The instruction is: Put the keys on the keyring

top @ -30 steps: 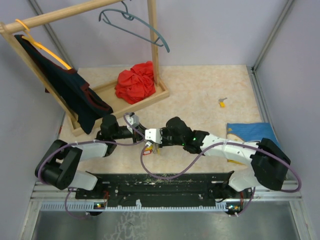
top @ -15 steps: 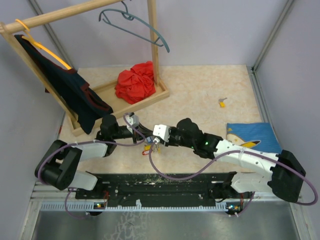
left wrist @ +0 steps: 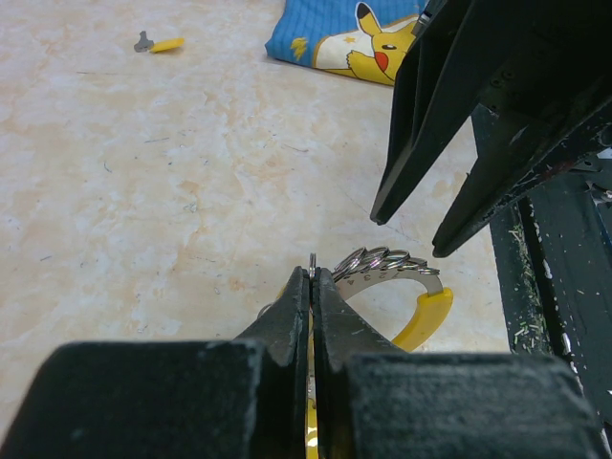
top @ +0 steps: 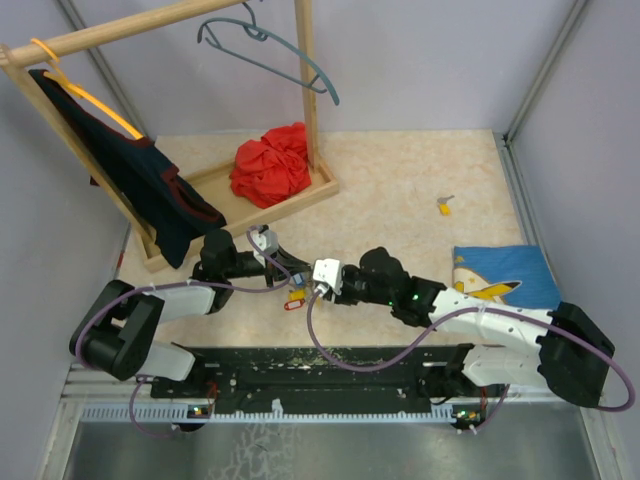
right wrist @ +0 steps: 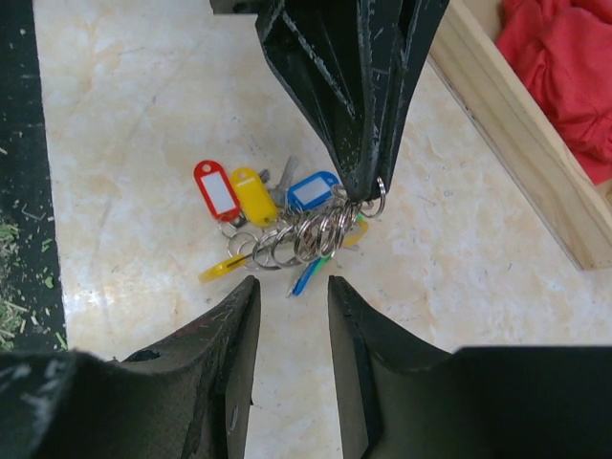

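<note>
**Keyring pinched on the left, right pincer apart**

Clamps the left pincer (left wrist: 313,287) together on the keyring (left wrist: 387,260), with a thin edge of the grey ring nipped between the fingertips. Holds that ring low over the desk (top: 400,180), near the front edge and roughly midway between the two arms. Shows its yellow section at the lower end in the left wrist view. Carries a row of small split rings on the loop, and below them the keys (right wrist: 251,196), with red, yellow, blue and green tags fanned out in a bunch. Cannot tell whether those tags rest on the desk or hang just clear of it. Sets the right pincer (right wrist: 292,287) just beside the bunch, fingers apart, nothing between them, tips aimed at the rings without touching.

Farther out on the right, has a blue cloth (top: 500,272) with a yellow cartoon figure lying flat. Beyond that, has a loose key (top: 444,206) with a yellow tag, well apart from the bunch. At the far left, has a wooden rack (top: 305,90) with a red cloth (top: 272,162) heaped in its tray. Hangs a dark garment (top: 140,180) from an orange hanger and a grey hanger (top: 270,45) up on the rail.
</note>
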Controlling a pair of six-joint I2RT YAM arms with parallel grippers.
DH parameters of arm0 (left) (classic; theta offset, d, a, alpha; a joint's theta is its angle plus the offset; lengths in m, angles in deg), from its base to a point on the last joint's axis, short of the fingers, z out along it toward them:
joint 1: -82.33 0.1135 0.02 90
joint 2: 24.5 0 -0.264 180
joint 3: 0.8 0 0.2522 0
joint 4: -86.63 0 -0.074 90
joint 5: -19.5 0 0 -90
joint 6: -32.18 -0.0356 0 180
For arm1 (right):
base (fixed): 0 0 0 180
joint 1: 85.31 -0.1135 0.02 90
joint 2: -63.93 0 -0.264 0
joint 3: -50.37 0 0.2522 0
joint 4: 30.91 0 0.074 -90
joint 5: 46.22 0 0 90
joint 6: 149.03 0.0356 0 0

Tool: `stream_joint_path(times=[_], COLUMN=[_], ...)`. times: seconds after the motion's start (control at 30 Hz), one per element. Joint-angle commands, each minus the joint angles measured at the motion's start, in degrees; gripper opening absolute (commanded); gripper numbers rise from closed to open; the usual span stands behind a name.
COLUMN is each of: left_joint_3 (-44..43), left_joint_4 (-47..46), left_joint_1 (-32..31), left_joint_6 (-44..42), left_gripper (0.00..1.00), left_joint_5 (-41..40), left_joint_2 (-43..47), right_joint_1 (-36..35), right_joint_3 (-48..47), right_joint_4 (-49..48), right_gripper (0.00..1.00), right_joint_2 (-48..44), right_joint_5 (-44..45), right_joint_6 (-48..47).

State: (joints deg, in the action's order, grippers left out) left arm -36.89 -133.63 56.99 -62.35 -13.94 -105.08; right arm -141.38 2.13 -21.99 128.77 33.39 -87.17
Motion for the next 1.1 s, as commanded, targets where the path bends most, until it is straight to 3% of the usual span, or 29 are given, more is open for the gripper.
stream_joint_path(times=[0.0,0.47,0.6,0.73,1.07], left_joint_3=[0.2,0.1,0.0,-0.3,-0.6], left_joint_4=[-2.2,-2.6,-2.4,-2.4,-2.2], left_joint_1=[0.2,0.2,0.2,0.3,0.3], left_joint_6=[-0.5,-0.1,0.0,-0.1,0.0], left_gripper=[0.00,0.00,0.00,0.00,0.00], left_joint_5=[0.5,1.2,1.9,2.9,3.3], left_joint_2=[1.0,0.7,0.4,0.2,-0.3], right_joint_1=[-0.3,-0.3,0.0,0.1,0.1], right_joint_3=[0.4,1.2,0.9,0.1,0.3], right_joint_4=[-7.7,-10.1,-9.8,-9.8,-11.2], right_gripper=[0.35,0.35,0.27,0.13,0.11], right_joint_2=[-0.9,3.1,3.0,2.8,1.3], right_joint_5=[-3.2,-2.1,-0.7,0.9,4.0], right_joint_6=[1.9,1.3,0.7,0.3,0.8])
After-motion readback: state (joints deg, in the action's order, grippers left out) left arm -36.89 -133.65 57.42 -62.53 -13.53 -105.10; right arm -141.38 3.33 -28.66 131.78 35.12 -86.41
